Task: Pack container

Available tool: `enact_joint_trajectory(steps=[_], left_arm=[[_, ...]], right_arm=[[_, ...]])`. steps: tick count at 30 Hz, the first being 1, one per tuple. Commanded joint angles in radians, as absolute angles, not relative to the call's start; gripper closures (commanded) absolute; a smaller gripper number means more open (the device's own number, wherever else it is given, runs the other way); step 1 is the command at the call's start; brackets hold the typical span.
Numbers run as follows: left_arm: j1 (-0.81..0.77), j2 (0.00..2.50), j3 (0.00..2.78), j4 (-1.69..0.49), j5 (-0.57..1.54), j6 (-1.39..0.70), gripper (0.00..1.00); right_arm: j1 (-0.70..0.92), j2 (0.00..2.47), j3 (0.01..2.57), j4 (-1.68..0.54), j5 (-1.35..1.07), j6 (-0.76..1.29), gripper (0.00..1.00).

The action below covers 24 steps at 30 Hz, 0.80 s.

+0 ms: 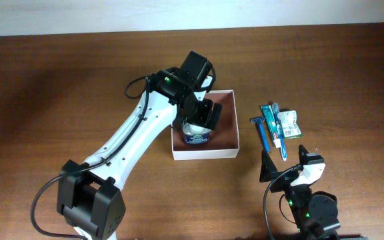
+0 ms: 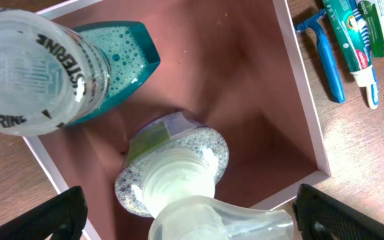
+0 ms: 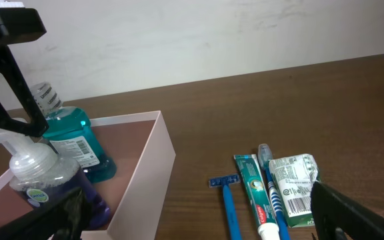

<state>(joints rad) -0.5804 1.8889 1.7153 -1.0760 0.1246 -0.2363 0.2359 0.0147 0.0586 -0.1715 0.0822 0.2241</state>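
The left pincer (image 2: 199, 215) hangs over the container (image 1: 226, 131), spread wide, its fingers standing either side of a pump bottle (image 2: 172, 167) without touching it. The container sits near the middle of the brown surface (image 1: 59, 80). Inside it, the teal mouthwash bottle (image 2: 120, 59) and the pump bottle stand just beside each other in the left half; the right half shows bare brownish-pink floor. Right of the container, apart from it, lie a blue razor (image 1: 260, 131), a toothpaste tube (image 1: 272, 123), a toothbrush (image 3: 272, 195) and a green-and-white packet (image 1: 287, 124), side by side. The right pincer (image 3: 202, 217) hovers near them, also spread and holding nothing.
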Motion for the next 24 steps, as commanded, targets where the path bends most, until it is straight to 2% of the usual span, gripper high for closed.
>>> enact_joint_trajectory(steps=[1, 10, 16, 24], left_arm=[[-0.582, 1.858, 1.744, -1.076, 0.114, -0.243, 0.01], [-0.582, 1.853, 1.744, -1.049, 0.083, -0.241, 0.01], [-0.580, 1.843, 1.744, -1.020, 0.157, -0.208, 0.01], [-0.512, 1.732, 1.744, -0.999, 0.123, -0.208, 0.01]], right_arm=[[0.229, 0.006, 0.049, -0.171, 0.091, 0.214, 0.02], [0.229, 0.006, 0.049, -0.171, 0.091, 0.214, 0.02], [0.229, 0.006, 0.049, -0.171, 0.091, 0.214, 0.02], [0.229, 0.006, 0.049, -0.171, 0.091, 0.214, 0.02]])
